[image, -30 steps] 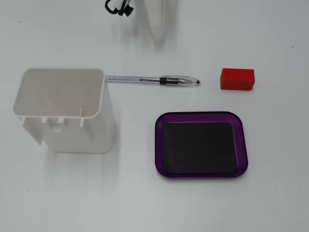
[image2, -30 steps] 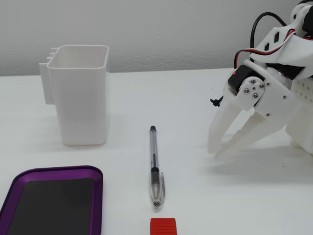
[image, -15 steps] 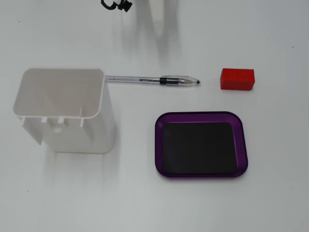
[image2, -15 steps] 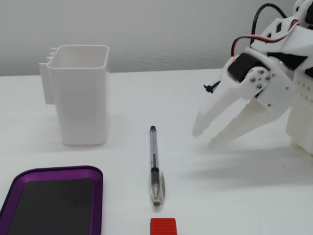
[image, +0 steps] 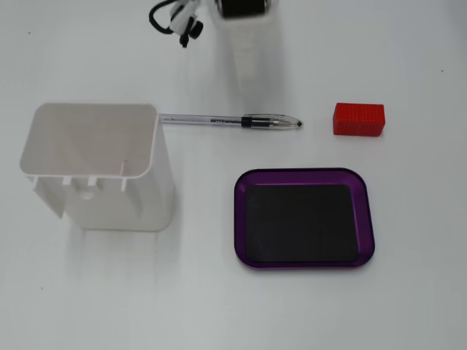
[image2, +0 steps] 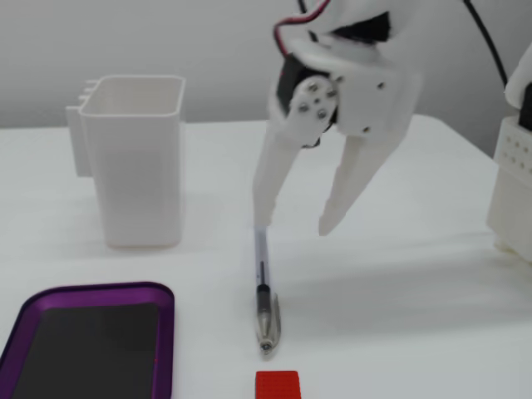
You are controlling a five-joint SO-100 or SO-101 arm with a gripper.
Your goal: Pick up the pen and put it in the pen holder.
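Note:
A clear pen (image: 230, 121) with a black grip and silver tip lies flat on the white table, its back end a short gap away from the pen holder's wall. The pen holder (image: 95, 168) is a tall white open-topped box standing upright. In a fixed view the pen (image2: 263, 291) points toward the camera and the holder (image2: 137, 166) stands at the left. My white gripper (image2: 293, 226) hangs open and empty above the table behind the pen, not yet over it. From above, only a blurred part of my arm (image: 249, 36) shows at the top edge.
A purple tray (image: 304, 217) with a dark inside lies in front of the pen, also in the other fixed view (image2: 91, 341). A red block (image: 359, 119) sits past the pen's tip. A white structure (image2: 515, 191) stands at the right edge.

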